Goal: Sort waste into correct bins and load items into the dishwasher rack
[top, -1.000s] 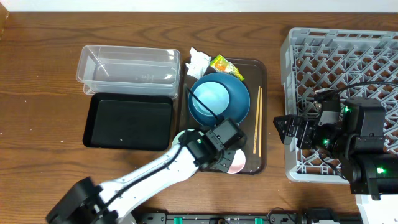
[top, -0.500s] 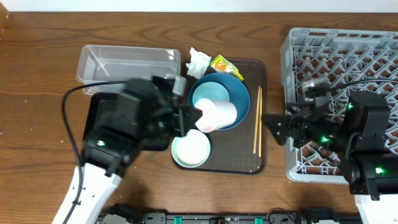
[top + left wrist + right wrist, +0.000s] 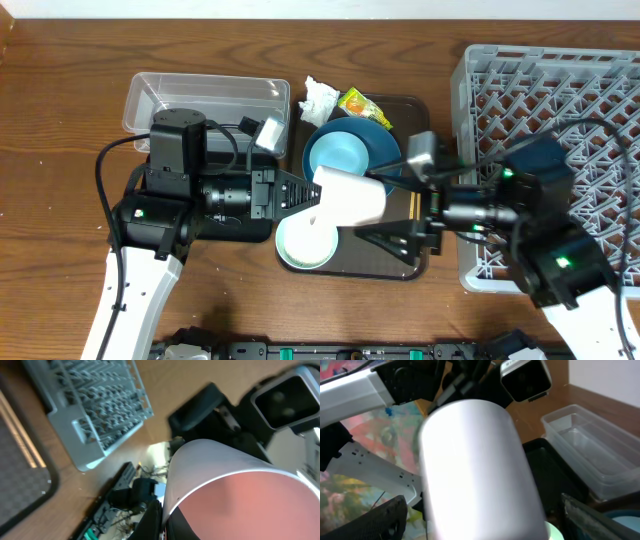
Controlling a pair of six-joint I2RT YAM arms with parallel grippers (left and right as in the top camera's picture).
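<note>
Pink cup (image 3: 352, 198) lies gripped in left end effector (image 3: 306, 192).

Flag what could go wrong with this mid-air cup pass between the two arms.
The cup hangs sideways from the left gripper, over the pale-green bowl; letting go before the open right gripper closes could drop it onto the bowl. The two grippers are close around the cup, so a misjudged approach may knock them together.

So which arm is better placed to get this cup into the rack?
Right. The left gripper holds the pink cup sideways over the brown tray, and the right gripper, fingers open, flanks it. The dishwasher rack sits on the right arm's side, so a handover looks likelier than a left reach across.
</note>
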